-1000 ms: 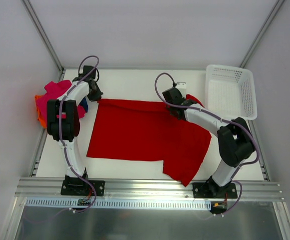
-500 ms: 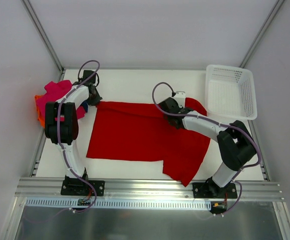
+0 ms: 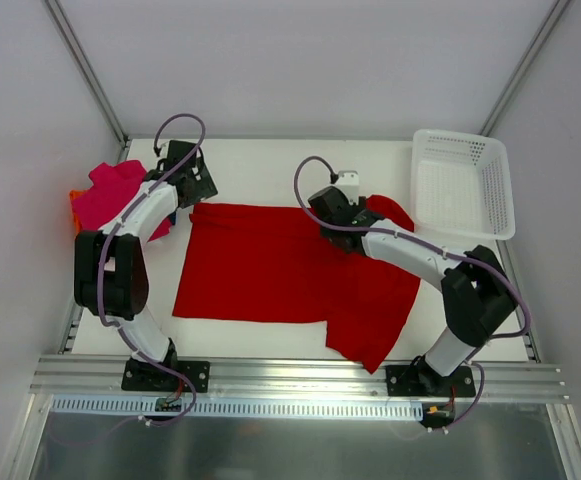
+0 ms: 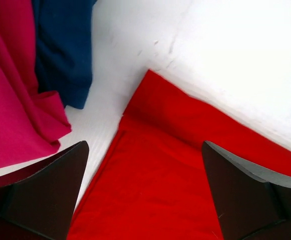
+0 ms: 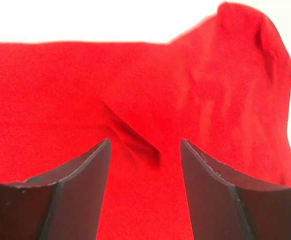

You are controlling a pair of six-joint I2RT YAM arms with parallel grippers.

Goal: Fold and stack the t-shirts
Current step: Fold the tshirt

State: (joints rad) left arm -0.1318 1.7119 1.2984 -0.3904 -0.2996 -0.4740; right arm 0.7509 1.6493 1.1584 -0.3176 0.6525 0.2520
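White tabletop is carrying the red t-shirt, which is lying spread flat near the middle. Its long axis is running left-right, one sleeve is bunching up at the far right, and a flap is reaching toward the near edge at lower right. Cloth is looking soft, matte and plain.

The right gripper is hovering over a small diagonal crease by the shirt's far edge, jaws moderately apart, gripping nothing. The left gripper is hanging over the far-left corner, jaws wide, holding nothing.

Just beside that corner, the dark blue t-shirt and magenta-pink t-shirt are lying crumpled, with the orange t-shirt peeking out at the pile's left edge. A rectangular white mesh basket is sitting far right, near the sleeve.
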